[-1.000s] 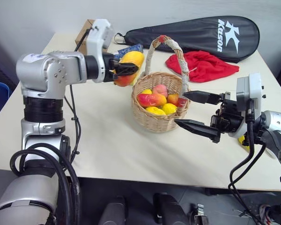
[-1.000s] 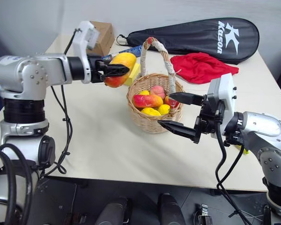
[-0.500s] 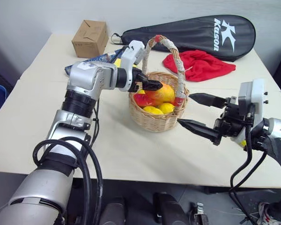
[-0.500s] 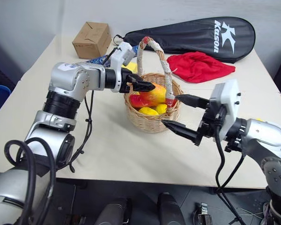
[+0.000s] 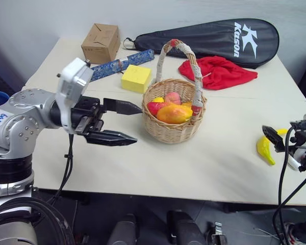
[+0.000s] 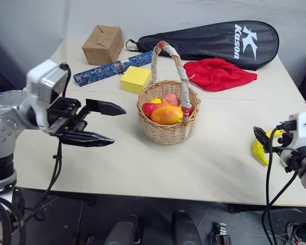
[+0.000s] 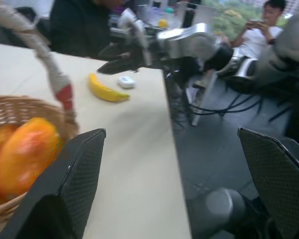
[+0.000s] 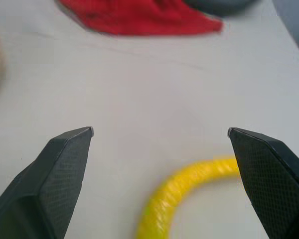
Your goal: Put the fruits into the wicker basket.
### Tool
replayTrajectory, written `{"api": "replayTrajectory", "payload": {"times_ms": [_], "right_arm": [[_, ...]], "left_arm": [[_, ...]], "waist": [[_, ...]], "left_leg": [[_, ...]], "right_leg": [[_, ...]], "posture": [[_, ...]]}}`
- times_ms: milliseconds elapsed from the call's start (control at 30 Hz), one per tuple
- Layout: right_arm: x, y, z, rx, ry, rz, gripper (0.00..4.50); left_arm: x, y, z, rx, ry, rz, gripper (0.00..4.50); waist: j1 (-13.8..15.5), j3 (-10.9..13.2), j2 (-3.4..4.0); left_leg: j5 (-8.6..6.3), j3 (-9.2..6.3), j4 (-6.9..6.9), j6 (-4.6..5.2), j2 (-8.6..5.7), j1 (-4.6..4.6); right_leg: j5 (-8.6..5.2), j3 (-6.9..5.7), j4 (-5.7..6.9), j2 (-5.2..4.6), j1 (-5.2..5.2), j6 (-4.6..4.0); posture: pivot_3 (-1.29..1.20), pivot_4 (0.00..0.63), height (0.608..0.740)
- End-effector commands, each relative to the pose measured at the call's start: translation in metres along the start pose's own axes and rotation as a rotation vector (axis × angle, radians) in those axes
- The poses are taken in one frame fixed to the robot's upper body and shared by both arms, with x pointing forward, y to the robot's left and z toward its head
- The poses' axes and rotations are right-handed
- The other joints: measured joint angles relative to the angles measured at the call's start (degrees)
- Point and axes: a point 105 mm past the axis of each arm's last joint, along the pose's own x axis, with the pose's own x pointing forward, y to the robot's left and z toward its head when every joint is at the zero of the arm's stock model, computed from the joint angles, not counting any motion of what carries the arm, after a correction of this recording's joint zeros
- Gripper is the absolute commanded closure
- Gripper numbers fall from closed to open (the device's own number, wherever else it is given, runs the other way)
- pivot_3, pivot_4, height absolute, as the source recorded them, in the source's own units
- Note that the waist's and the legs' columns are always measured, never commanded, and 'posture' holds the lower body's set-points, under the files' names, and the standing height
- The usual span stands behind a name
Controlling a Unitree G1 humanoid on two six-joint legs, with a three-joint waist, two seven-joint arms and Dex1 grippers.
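Cream-coloured table (image 5: 143, 168) carries everything. Largest on it is the black racket case (image 5: 209, 38) at the far edge, then a red cloth (image 5: 218, 71) beside it. The wicker basket (image 5: 174, 125) stands mid-table with both mangoes (image 5: 172, 113) inside. Just left of it hangs the left gripper (image 5: 126, 122), jaws wide apart and empty. The right gripper (image 8: 159, 149), also spread wide and empty, sits over the banana (image 5: 265, 148), which lies on the table near the right edge, well apart from the basket.
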Motion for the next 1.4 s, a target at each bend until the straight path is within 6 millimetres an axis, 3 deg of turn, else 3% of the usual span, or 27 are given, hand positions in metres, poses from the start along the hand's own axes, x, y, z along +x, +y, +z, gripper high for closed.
{"api": "replayTrajectory", "payload": {"times_ms": [33,200,333,433,533,633,767,833,1000,1100,1200,1300,1400], "right_arm": [[0.009,0.002,-0.006,0.058,0.035,0.005,0.0],[0.029,-0.015,-0.035,0.11,0.094,-0.133,0.0],[0.045,0.0,-0.044,0.244,0.105,-0.042,0.0],[0.052,0.008,-0.053,0.245,0.13,-0.017,0.0],[0.056,0.009,-0.059,0.231,0.131,-0.019,0.83],[0.057,0.01,-0.052,0.235,0.093,-0.01,1.79],[0.054,0.013,-0.028,0.26,0.0,0.046,3.2],[0.053,0.019,-0.01,0.275,-0.062,0.108,3.54],[0.049,0.054,0.046,0.32,-0.215,0.397,3.54],[0.042,0.111,0.09,0.218,-0.26,0.744,3.54],[0.052,0.15,0.119,0.113,-0.264,0.91,3.54],[0.062,0.178,0.14,0.048,-0.26,1.013,3.54],[0.065,0.206,0.144,-0.054,-0.209,1.152,3.54]], "left_arm": [[0.006,-0.003,0.006,0.077,0.0,-0.004,0.04],[0.009,0.005,0.004,0.117,0.01,0.047,0.04],[0.007,0.006,0.006,0.123,0.01,0.058,0.04],[0.007,0.008,0.007,0.126,0.015,0.069,0.04],[0.007,0.011,0.008,0.131,0.023,0.084,0.0],[0.006,0.013,0.011,0.133,0.02,0.089,0.0],[0.005,0.014,0.015,0.137,0.011,0.094,0.0],[0.005,0.014,0.016,0.14,0.009,0.096,0.0],[0.004,0.014,0.02,0.151,0.003,0.108,0.0],[-0.004,0.017,0.027,0.162,-0.004,0.151,0.0],[-0.011,0.016,0.034,0.166,-0.017,0.169,0.0],[-0.016,0.016,0.039,0.174,-0.024,0.191,0.0],[-0.019,0.016,0.04,0.185,-0.014,0.221,0.0]], "waist": [[-0.1,0.0,0.0],[-0.5,0.0,0.01],[-0.7,0.0,0.01],[-1.2,0.0,0.01],[-1.5,0.0,0.01],[-1.7,0.0,0.01],[-1.7,0.0,0.01],[-1.7,0.0,0.01],[-1.7,0.0,0.03],[-1.8,0.0,0.08],[-2.5,0.0,0.08],[-2.5,0.0,0.08],[-2.5,0.0,0.08]], "left_leg": [[0.0,0.02,0.0,0.02,0.0,0.01],[0.0,0.06,-0.02,0.03,0.02,0.07],[0.0,0.12,-0.03,0.03,0.02,0.06],[0.0,0.11,-0.03,0.03,0.04,0.08],[0.0,0.09,-0.03,0.02,0.04,0.08],[0.0,0.12,-0.03,0.02,0.05,0.11],[0.0,0.16,-0.03,0.01,0.09,0.14],[0.0,0.19,-0.03,0.02,0.08,0.13],[0.0,0.26,-0.03,0.02,0.09,0.13],[0.0,0.26,-0.02,0.01,0.11,0.12],[-0.01,0.41,-0.02,0.02,0.13,0.18],[-0.02,0.31,-0.05,0.0,0.16,0.15],[-0.01,0.25,-0.06,-0.01,0.14,0.03]], "right_leg": [[0.0,0.02,0.01,0.01,0.0,0.0],[0.0,0.06,0.07,0.09,-0.01,0.0],[0.0,0.11,0.08,0.08,-0.04,0.01],[0.0,0.12,0.12,0.09,-0.04,0.01],[0.0,0.1,0.13,0.09,-0.04,0.01],[0.0,0.13,0.17,0.12,-0.04,0.01],[0.0,0.18,0.21,0.16,-0.05,0.01],[0.0,0.2,0.23,0.15,-0.07,0.01],[0.0,0.27,0.3,0.17,-0.14,0.01],[0.0,0.25,0.3,0.18,-0.16,0.01],[0.0,0.2,0.34,0.22,-0.22,0.01],[-0.01,0.19,0.31,0.21,-0.23,-0.01],[0.0,0.19,0.33,0.15,-0.26,-0.01]], "posture": [[0.0,0.15,0.74],[0.0,0.15,0.74],[0.0,0.15,0.74],[0.0,0.15,0.74],[0.0,0.15,0.74],[0.0,0.15,0.74],[0.0,0.15,0.74],[0.0,0.15,0.74],[0.0,0.15,0.74],[0.0,0.15,0.74],[0.0,0.15,0.74],[0.0,0.15,0.74],[0.0,0.15,0.74]]}}
